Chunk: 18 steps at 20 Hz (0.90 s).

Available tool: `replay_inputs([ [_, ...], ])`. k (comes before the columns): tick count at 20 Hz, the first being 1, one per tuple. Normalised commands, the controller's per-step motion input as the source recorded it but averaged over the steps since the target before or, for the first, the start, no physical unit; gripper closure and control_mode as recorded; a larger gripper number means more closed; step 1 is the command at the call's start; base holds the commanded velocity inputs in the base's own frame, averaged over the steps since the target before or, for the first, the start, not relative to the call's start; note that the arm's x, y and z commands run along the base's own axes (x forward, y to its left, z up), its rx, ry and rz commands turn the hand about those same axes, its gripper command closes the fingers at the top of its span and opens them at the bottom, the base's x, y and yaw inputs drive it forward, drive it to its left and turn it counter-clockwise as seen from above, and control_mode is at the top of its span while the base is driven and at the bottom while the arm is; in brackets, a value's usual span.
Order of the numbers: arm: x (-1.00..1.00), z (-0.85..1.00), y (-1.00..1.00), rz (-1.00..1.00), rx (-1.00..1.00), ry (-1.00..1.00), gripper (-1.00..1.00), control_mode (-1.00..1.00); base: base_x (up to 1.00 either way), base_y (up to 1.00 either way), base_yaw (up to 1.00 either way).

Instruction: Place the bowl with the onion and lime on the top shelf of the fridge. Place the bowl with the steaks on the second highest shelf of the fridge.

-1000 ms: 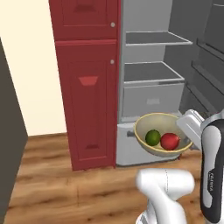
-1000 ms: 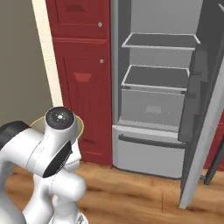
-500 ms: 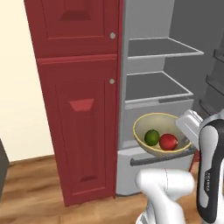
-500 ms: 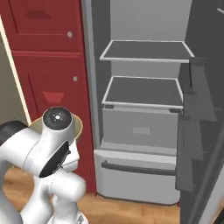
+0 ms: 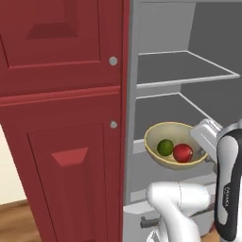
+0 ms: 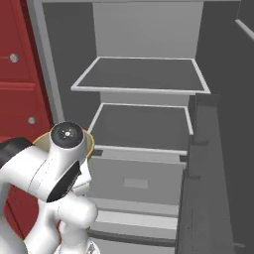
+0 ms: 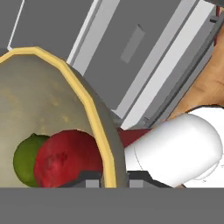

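In the left base view, the tall grey fridge (image 5: 156, 28) stands open beside a dark red wooden cabinet (image 5: 61, 118) with small round silver knobs. Inside, the thin flat grey top shelf (image 5: 184, 68) with its light rim sits above a similar second shelf (image 5: 165, 106). A shallow tan bowl with a yellow rim (image 5: 156, 144) hangs in the air in front of the fridge opening, overlapping the front edge of the second shelf in the view, with the pale drawer front showing below it. In it lie the small round green lime (image 5: 165, 147) and, touching it on the right, the glossy red onion (image 5: 183, 152). The claw (image 5: 207, 136) meets the bowl's right rim; the white arm rises at the lower right.

In the right base view, the top shelf (image 6: 141, 74) and the second shelf (image 6: 141, 126) both lie bare, with grey drawers (image 6: 136, 181) beneath. The wide grey fridge door (image 6: 213, 168) stands open at the right. A sliver of the bowl's yellow rim (image 6: 90, 141) shows behind the arm's round joint.

In the hand view, the claw (image 7: 114, 178) is nearly closed and pinches the bowl's rim (image 7: 94, 109), one finger inside the wall and one outside. The onion (image 7: 65, 159) rests just inside the rim, with the lime (image 7: 26, 159) against it on the far side. Beyond the bowl lie the fridge's drawer fronts (image 7: 144, 57) and a strip of wooden floor (image 7: 205, 87).
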Motion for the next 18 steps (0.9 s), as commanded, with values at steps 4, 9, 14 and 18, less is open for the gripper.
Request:
replay_inputs([
  [4, 0.0, 0.0, 0.0, 0.0, 0.0, 0.0, 1.0, 1.0, 0.83, -0.4, -0.11],
  [9, 0.07, 0.62, -0.23, -0.28, 0.01, -0.02, 1.0, -1.0, 0.13, 0.0, -0.04],
  [14, 0.13, 1.0, -0.24, -0.38, 0.08, -0.25, 1.0, -1.0, 0.0, 0.0, 0.0],
  [18, 0.64, 1.0, -0.01, -0.26, 0.13, -0.27, 1.0, -1.0, 0.0, 0.0, 0.0],
])
